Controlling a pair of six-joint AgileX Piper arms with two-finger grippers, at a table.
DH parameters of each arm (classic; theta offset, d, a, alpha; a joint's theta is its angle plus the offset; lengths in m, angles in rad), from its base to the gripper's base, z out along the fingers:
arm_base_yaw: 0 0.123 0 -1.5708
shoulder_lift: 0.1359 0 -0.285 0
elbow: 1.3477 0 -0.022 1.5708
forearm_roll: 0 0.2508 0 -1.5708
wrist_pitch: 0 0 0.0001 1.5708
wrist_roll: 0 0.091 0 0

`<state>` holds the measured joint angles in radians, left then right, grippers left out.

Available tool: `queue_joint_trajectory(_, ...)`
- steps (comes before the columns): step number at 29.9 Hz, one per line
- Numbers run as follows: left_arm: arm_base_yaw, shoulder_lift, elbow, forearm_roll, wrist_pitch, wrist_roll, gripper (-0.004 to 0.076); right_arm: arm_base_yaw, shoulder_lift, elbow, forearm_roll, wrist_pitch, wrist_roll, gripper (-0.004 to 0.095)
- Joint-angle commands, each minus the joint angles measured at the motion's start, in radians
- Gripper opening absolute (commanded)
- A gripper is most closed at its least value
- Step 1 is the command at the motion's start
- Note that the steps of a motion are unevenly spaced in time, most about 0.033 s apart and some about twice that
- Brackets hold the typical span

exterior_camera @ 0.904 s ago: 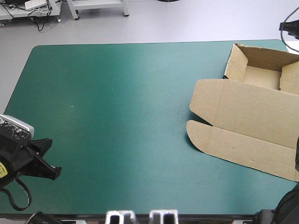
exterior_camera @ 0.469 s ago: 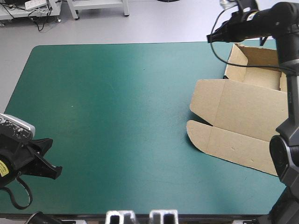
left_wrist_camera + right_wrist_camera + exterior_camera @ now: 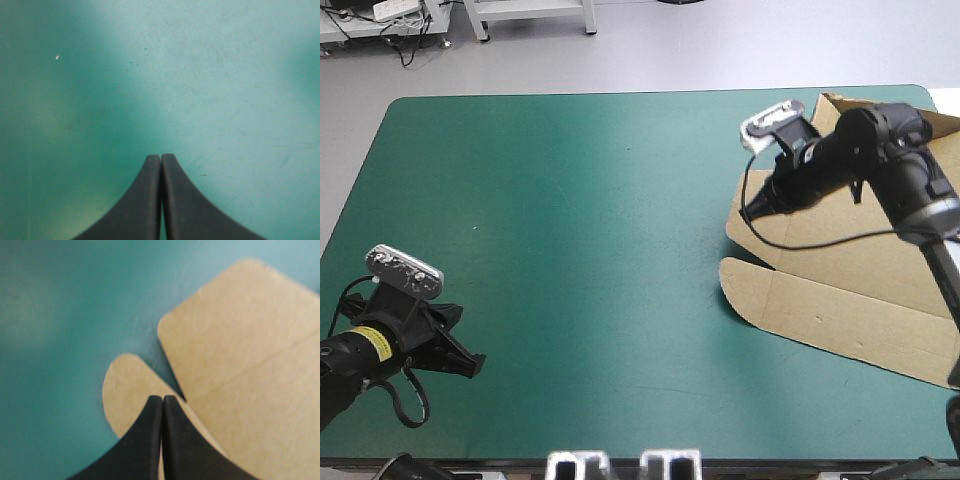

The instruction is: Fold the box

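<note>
The brown box lies at the table's right side: its tray, walls raised, stands at the far right and its lid lies flat toward the near edge. A rounded side flap sticks out at the lid's left. My right gripper hovers over the lid's left corner, shut and holding nothing. In the right wrist view the gripper points at the notch between the rounded flap and the lid. My left gripper is well above the table at the near left, far from the box. It is shut over bare cover.
The teal-green cover stretches bare from the left edge to the box. The box's right part runs past the table's right edge of view.
My right arm has swung in from the far right and come down over the lid's left corner. The left gripper has shifted a little to the right. The box has not moved.
</note>
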<state>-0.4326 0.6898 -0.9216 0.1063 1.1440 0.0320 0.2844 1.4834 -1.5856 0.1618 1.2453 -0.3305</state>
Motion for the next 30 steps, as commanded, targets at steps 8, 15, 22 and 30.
queue_joint_trajectory(8,-0.005,0.126,-0.013,-0.038,-0.097,-0.006,-0.0010,0.000,-0.434,0.518,-0.014,-0.150,-0.007,-0.0024)
queue_joint_trajectory(15,-0.005,0.161,-0.005,-0.054,-0.067,0.003,-0.0010,0.000,-0.671,0.737,-0.014,-0.203,0.015,-0.0024)
queue_joint_trajectory(22,-0.005,0.163,0.028,-0.120,-0.068,0.003,-0.0010,0.000,-0.822,0.851,-0.018,-0.209,0.034,-0.0024)
queue_joint_trajectory(30,-0.005,0.162,0.076,-0.148,-0.046,0.004,-0.0010,0.000,-0.861,0.853,-0.023,-0.204,0.034,-0.0024)
